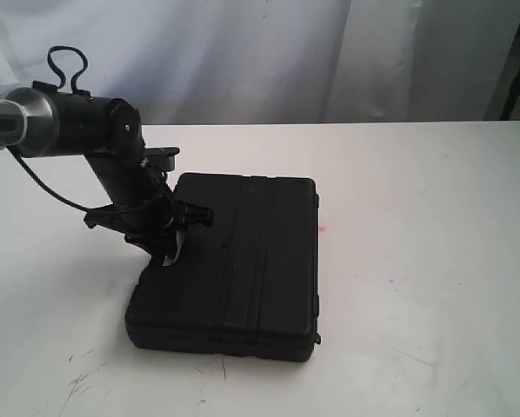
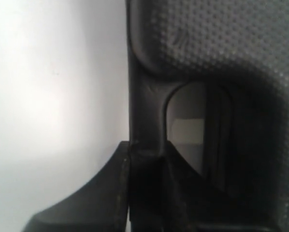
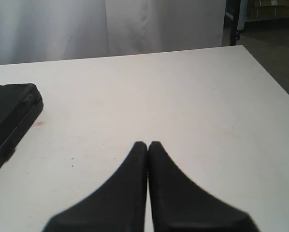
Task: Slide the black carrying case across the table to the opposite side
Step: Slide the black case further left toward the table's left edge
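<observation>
The black carrying case (image 1: 243, 261) lies flat on the white table (image 1: 416, 217), left of the middle. My left gripper (image 1: 164, 252) reaches down at the case's left edge, where its handle is. In the left wrist view the handle bar (image 2: 144, 116) runs between the two fingers and the left gripper (image 2: 147, 150) is shut on it, with the case's dotted shell (image 2: 222, 43) filling the right of the view. My right gripper (image 3: 148, 144) is shut on nothing above bare table (image 3: 159, 87). A corner of the case (image 3: 9, 111) shows in that view.
White curtains (image 1: 243, 52) hang behind the table's far edge. Dark scuffs (image 1: 82, 378) mark the tabletop near the front left. A small red spot (image 1: 322, 228) lies just right of the case. The table's right edge (image 3: 275, 82) drops to a dark floor.
</observation>
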